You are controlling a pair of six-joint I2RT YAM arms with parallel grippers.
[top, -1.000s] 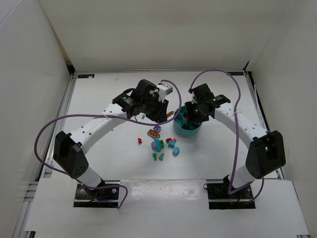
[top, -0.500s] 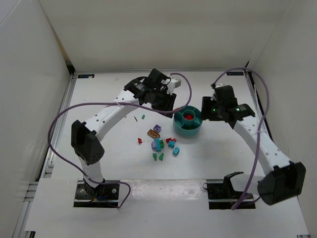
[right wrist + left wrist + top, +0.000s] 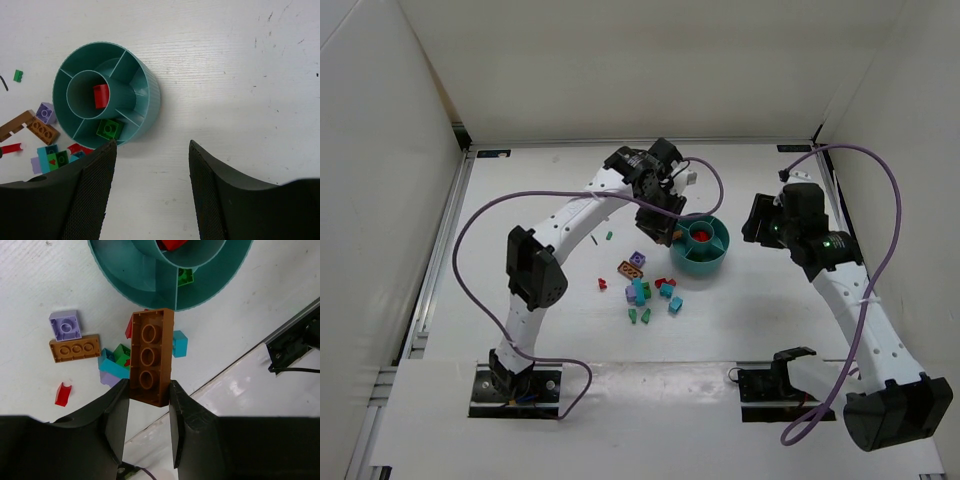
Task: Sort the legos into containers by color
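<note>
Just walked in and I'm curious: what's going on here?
Two arms are sorting lego bricks by color into a teal bowl. The left gripper holds a brown brick by the bowl's rim. The right gripper hangs open and empty beside it. A red brick lies in the central cup, a green brick in an outer compartment. Loose bricks lie nearby.
</note>
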